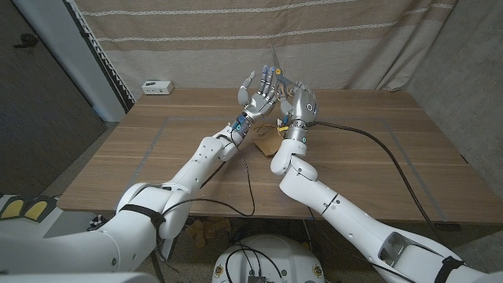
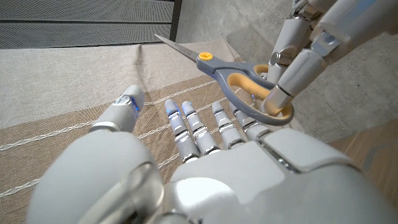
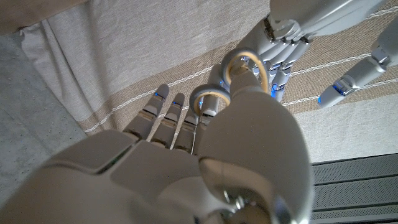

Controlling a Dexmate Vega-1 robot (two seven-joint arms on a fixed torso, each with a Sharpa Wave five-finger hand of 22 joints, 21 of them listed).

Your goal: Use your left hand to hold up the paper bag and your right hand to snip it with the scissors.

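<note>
Both hands are raised above the middle of the table, close together. My right hand [image 1: 303,102] holds the scissors [image 2: 242,78], which have grey handles with yellow lining; a finger passes through a handle loop [image 3: 242,65], and the shut blades [image 1: 275,59] point up. My left hand [image 1: 258,94] stands beside it with fingers apart and nothing in it; its fingers [image 2: 199,127] reach toward the scissor handles. The brown paper bag [image 1: 266,141] lies on the table below the wrists, partly hidden by the forearms.
A small white box [image 1: 157,86] sits at the table's [image 1: 141,169] back left corner. A black cable [image 1: 385,145] runs across the right side. A striped curtain [image 1: 354,39] hangs behind the table.
</note>
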